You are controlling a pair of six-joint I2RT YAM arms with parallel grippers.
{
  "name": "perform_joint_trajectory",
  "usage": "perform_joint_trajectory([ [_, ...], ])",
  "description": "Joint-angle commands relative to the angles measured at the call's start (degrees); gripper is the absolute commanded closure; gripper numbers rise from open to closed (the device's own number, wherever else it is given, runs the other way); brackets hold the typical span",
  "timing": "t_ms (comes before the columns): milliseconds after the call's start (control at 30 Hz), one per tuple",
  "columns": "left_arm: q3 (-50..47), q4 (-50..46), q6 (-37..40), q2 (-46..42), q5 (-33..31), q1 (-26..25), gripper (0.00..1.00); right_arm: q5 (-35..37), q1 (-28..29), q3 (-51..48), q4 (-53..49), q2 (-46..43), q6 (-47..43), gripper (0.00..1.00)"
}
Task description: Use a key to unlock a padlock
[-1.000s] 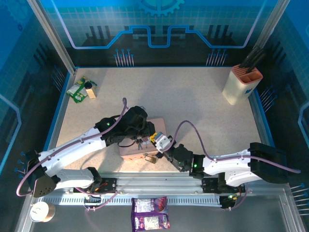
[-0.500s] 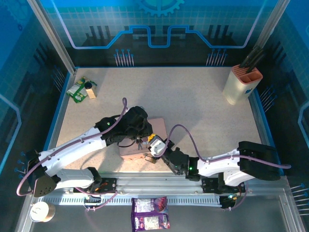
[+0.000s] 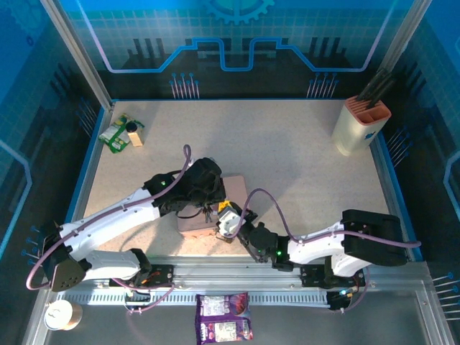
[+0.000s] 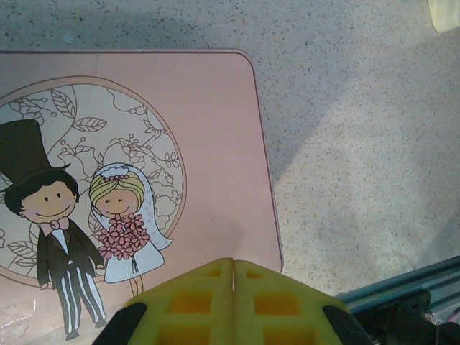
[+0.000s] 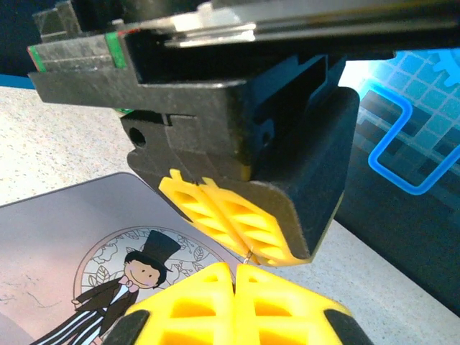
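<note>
My left gripper (image 3: 213, 208) hangs shut over the pink cartoon tin (image 3: 192, 225), with the tin's lid (image 4: 208, 129) right beneath its closed tips (image 4: 233, 260). In the right wrist view, the left gripper's yellow fingers (image 5: 223, 215) pinch a thin silvery sliver, the key (image 5: 249, 254), which pokes out of their seam. My right gripper (image 5: 235, 267) is shut, its tips just below that sliver and almost touching it. Seen from above, the right gripper (image 3: 225, 218) sits at the tin's front right corner, against the left gripper. The padlock is partly hidden.
A knife block (image 3: 359, 123) stands at the back right. Green packets and a small bottle (image 3: 131, 129) lie at the back left. A purple snack bag (image 3: 224, 317) and a paper cup (image 3: 59, 314) sit beyond the front rail (image 3: 237, 269).
The right arm has turned a little, its gripper still meeting the left gripper over the tin's front corner, partly covering the padlock that lay there. The left arm has hardly moved.
</note>
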Motion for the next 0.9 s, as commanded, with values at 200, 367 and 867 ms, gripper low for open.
perform_joint_trajectory([
  [200,-3.3,15.2,12.6,-0.7,6.0,9.0,1.0,-6.0,-4.7,5.0,-27.2,-12.2,21.8,0.43],
  [367,-4.7,22.3,24.8,-1.7,6.0,13.6,1.0,-33.2,-21.7,3.1,-45.3,-27.3,50.3,0.41],
  [867,-15.7,55.2,31.2,-6.9,27.3,13.5,1.0,-66.5,-43.7,-8.8,-14.9,-30.3,78.4,0.37],
])
